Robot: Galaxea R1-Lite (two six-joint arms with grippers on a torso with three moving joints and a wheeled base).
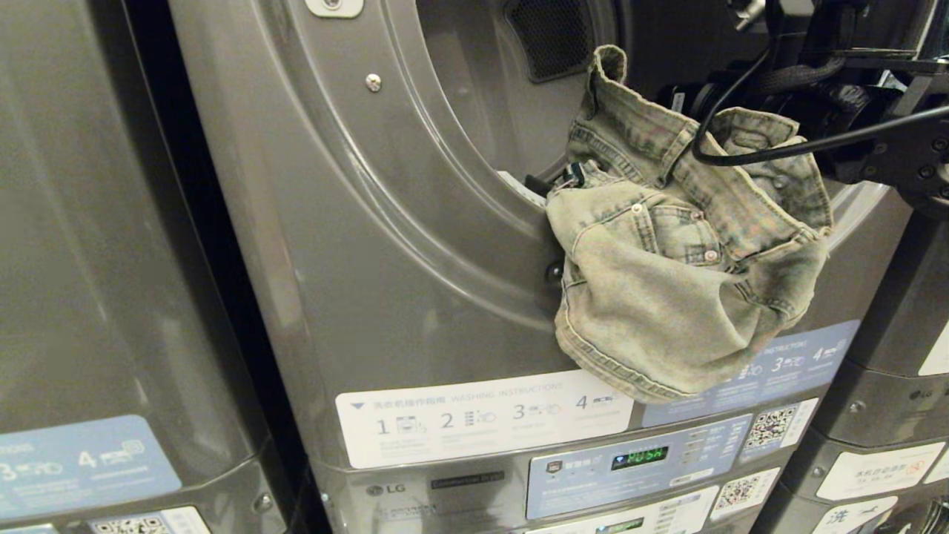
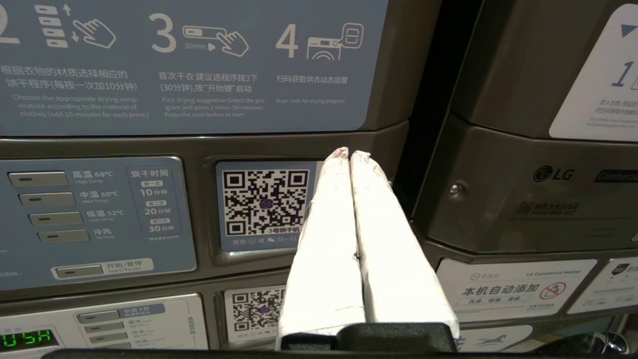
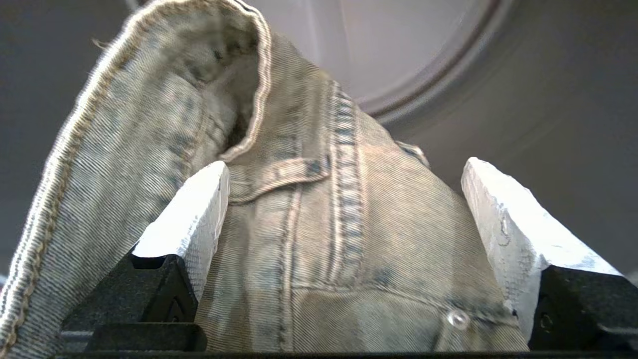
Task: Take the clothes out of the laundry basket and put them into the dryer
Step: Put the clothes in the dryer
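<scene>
A faded denim garment (image 1: pixel 682 274) hangs over the lower right rim of the grey dryer's (image 1: pixel 385 245) round opening (image 1: pixel 482 81), most of it drooping down the front panel. My right arm (image 1: pixel 860 119) reaches in from the upper right, its fingers hidden behind the cloth in the head view. In the right wrist view the right gripper (image 3: pixel 346 167) is open wide, and the denim (image 3: pixel 319 214) lies loose between its white fingers (image 3: pixel 194 214). The left gripper (image 2: pixel 349 152) is shut and empty, parked low in front of a control panel. The laundry basket is out of view.
Matching grey machines stand on the left (image 1: pixel 89 259) and on the right (image 1: pixel 897 356). Below the opening are an instruction sticker (image 1: pixel 482 419) and a control panel (image 1: pixel 637 460) with a green display. A black cable (image 1: pixel 778 152) loops across the denim near my right arm.
</scene>
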